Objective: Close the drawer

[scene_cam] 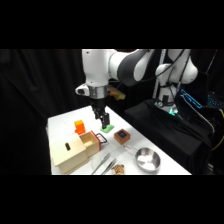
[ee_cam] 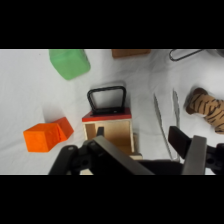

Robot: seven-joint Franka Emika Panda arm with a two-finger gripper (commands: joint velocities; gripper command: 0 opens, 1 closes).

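The black two-finger tool, fingers parted and empty, hangs just above the pulled-out light tan wooden drawer's black-handled red front, its pale wooden box lying beyond along the slide axis.

White arm reaches down, gripper pointing at table.

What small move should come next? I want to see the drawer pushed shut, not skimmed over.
Probably lower the gripper in front of the drawer, then push toward the wooden box. The drawer stands pulled out, and the gripper hangs just above its red front.
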